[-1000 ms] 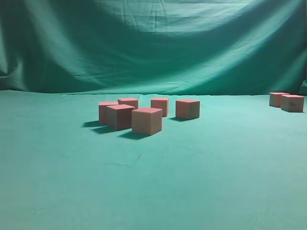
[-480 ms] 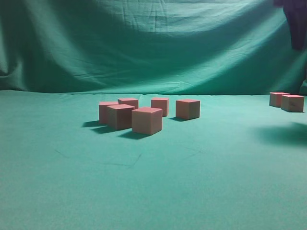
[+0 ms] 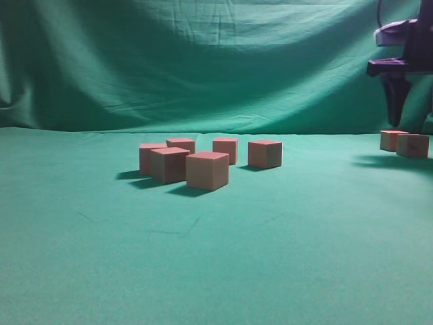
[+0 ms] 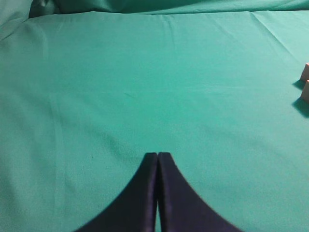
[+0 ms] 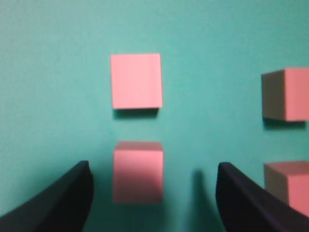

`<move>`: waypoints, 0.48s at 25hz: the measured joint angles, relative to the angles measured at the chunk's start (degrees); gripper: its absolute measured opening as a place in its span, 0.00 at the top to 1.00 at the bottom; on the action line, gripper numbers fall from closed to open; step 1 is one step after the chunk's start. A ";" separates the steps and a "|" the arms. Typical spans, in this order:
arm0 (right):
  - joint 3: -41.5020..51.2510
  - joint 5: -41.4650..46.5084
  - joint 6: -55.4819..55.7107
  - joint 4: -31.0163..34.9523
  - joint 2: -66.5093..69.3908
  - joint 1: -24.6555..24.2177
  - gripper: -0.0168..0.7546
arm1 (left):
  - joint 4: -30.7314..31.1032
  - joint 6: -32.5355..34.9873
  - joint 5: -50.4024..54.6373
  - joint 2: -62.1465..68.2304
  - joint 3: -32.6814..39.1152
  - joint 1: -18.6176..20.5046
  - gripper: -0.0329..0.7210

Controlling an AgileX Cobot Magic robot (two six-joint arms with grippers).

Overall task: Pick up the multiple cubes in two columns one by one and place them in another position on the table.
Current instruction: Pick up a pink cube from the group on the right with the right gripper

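Right gripper point(image 5: 152, 193): jaws stand wide apart, nothing held. In its wrist view the two black fingers point(image 5: 58, 200) flank the nearest cube point(image 5: 138, 171) without touching it; the cube sits between them, nearer the left finger. In the exterior view this gripper point(image 3: 399, 112) hangs at the far right edge, above two cubes and clear of them.

Left gripper point(image 4: 158, 159): fingers pressed together, nothing between them, poised over bare table point(image 4: 145, 87). Two cube corners show at that view's right edge point(image 4: 305, 82).

Cubes, near to far, right wrist view: beyond the flanked cube a second cube point(image 5: 135, 80) lies in line with it, a gap of cloth between. A second column stands to the right, one cube near point(image 5: 287, 186), one farther point(image 5: 286, 94), both cut by the frame.

Exterior view: a cluster of six cubes sits mid-table. The nearest point(image 3: 207, 170) stands foremost; a darker one point(image 3: 169, 164) lies just left and behind it; three more range behind point(image 3: 180, 145), point(image 3: 225, 149), point(image 3: 264, 154). A sixth point(image 3: 150, 157) is partly hidden at the left. Two further cubes point(image 3: 412, 145) rest close together at the right edge.

The backdrop cloth point(image 3: 203, 68) hangs behind the table.
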 joint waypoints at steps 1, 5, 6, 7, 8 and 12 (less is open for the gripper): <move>-1.26 0.00 -0.42 0.39 1.14 0.00 0.30 | 0.00 0.00 0.00 0.00 0.00 0.00 0.96; -4.77 0.13 -0.77 1.08 4.96 0.00 0.30 | 0.00 0.00 0.00 0.00 0.00 0.00 0.96; -5.22 0.13 -0.80 1.13 5.54 0.00 0.30 | 0.00 0.00 0.00 0.00 0.00 0.00 0.96; -5.47 0.13 -0.90 1.23 6.04 0.00 0.30 | 0.00 0.00 0.00 0.00 0.00 0.00 0.96; -5.47 0.13 -1.03 1.23 6.32 0.00 0.30 | 0.00 0.00 0.00 0.00 0.00 0.00 0.96; -5.57 0.40 -1.25 1.27 7.07 0.00 0.30 | 0.00 0.00 0.00 0.00 0.00 0.00 0.96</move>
